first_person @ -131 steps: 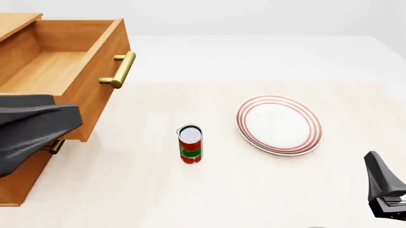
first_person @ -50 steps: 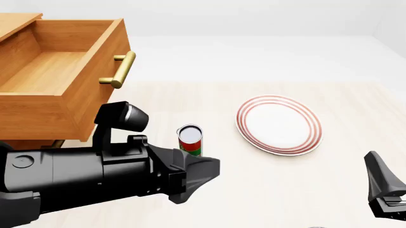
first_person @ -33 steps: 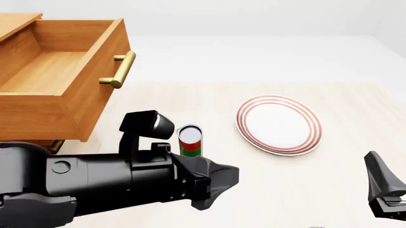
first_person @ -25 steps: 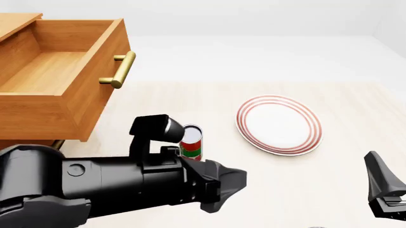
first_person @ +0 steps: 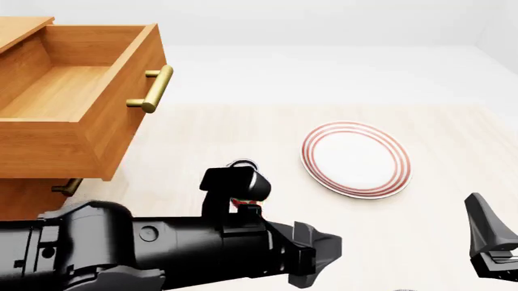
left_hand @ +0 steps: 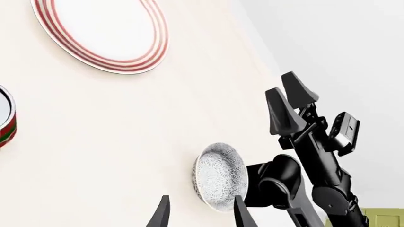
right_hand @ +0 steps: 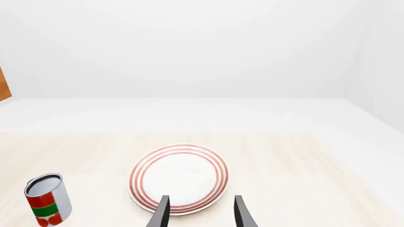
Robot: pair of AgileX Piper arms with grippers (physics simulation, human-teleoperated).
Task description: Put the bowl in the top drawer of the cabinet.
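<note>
Far left, top drawer point(first_person: 60, 91) of cabinet point(first_person: 24, 209) is pulled out, empty. Left claw point(left_hand: 197, 215) open, low over counter point(first_person: 242, 130), aimed at bowl point(left_hand: 219, 176) at the near right edge beside the right arm. Risk: can point(first_person: 240, 165) touching the left arm could tip; bowl could get shoved off edge. Plate point(first_person: 356, 159) right. Right claw point(right_hand: 198, 213) open, idle.

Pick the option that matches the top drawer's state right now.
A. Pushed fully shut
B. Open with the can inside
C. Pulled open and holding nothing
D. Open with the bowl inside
C: in the front view the top drawer stands pulled out with a bare wooden floor, while the left wrist view shows the bowl out on the table.
</note>
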